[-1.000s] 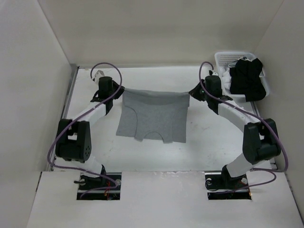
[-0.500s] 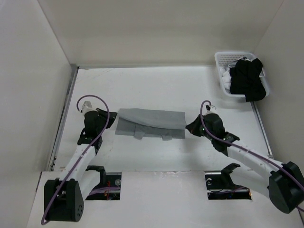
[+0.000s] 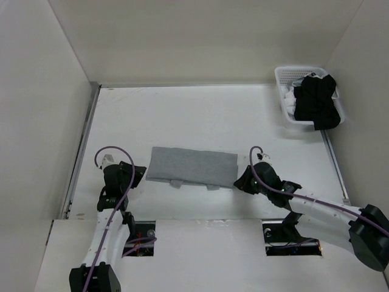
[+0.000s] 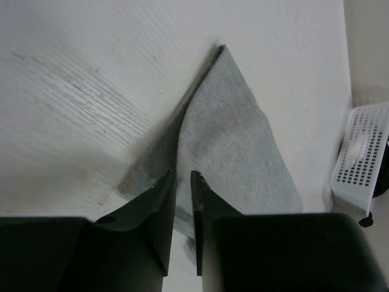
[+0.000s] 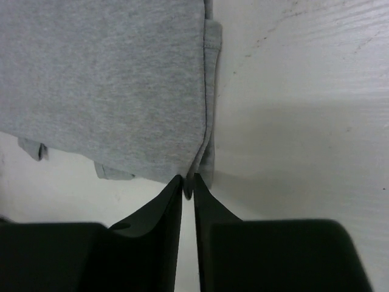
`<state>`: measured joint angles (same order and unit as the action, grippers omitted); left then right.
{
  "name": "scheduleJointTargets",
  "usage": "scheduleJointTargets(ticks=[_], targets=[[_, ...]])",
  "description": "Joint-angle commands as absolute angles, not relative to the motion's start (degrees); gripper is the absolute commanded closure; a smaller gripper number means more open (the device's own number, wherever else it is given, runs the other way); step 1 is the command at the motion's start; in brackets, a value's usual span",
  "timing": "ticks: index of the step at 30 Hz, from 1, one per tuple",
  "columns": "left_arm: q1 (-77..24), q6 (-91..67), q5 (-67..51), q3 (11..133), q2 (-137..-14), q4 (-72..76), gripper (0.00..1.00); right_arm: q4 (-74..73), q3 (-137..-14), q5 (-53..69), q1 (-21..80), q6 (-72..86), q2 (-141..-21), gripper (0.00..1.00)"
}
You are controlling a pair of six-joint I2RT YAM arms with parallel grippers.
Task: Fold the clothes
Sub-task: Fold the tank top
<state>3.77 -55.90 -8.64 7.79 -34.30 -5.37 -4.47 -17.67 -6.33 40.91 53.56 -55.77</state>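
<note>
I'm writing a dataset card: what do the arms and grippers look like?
The left arm and right arm have white links between black joint housings, each trailed by a purple cable. The left gripper and right gripper carry two plain black wedge-shaped jaws tapering to thin tips.

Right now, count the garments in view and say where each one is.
2. The grey garment lies folded on the table, near the middle front. The black garment drapes over the white basket at the far right corner. More may be hidden inside the basket.
</note>
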Motion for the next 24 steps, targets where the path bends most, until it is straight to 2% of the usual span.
scheduleJointTargets(ticks=[1,2,4,8,12,16,18,20,22,24], targets=[[6.02,-51.87,-9.67,10.18,-32.17,-7.99,0.76,-5.19,-17.05,-9.49,42.4,56.25,-53.36,0.71],[5.94,-51.07,-9.06,11.07,-31.91,-8.43,0.71,-4.66,-16.88,-9.32,41.71,56.08,-52.74,0.62],[4.71,-51.06,-7.57,12.12,-31.38,-8.26,0.68,-2.3,-16.96,-9.14,39.08,54.59,-52.73,0.51],[-2.39,-50.19,-1.95,14.06,-32.6,-5.55,0.7,5.52,-18.28,-3.09,33.54,51.51,-60.18,0.5],[-13.2,-49.75,4.99,16.17,-37.78,-1.77,0.7,10.98,-18.55,0.44,32.12,51.94,-66.61,0.57],[-21.65,-50.27,9.66,17.22,-43.06,3.42,0.7,15.81,-17.93,1.75,31.86,55.01,-70.56,0.68],[-24.2,-50.45,10.46,18.19,-45.34,5.61,0.71,18.09,-18.19,2.63,31.86,55.89,-73.2,0.76],[-25.79,-50.45,10.63,19.15,-46.84,7.29,0.71,20.03,-18.37,2.9,31.34,56.69,-75.14,0.9],[-27.72,-50.54,10.72,19.86,-48.07,8.87,0.71,20.57,-17.58,1.5,30.72,57.48,-73.32,1.0],[-29.83,-50.62,10.98,20.39,-49.47,10.36,0.7,17.6,-16.61,-1.57,30.63,57.48,-67.79,1.0]])
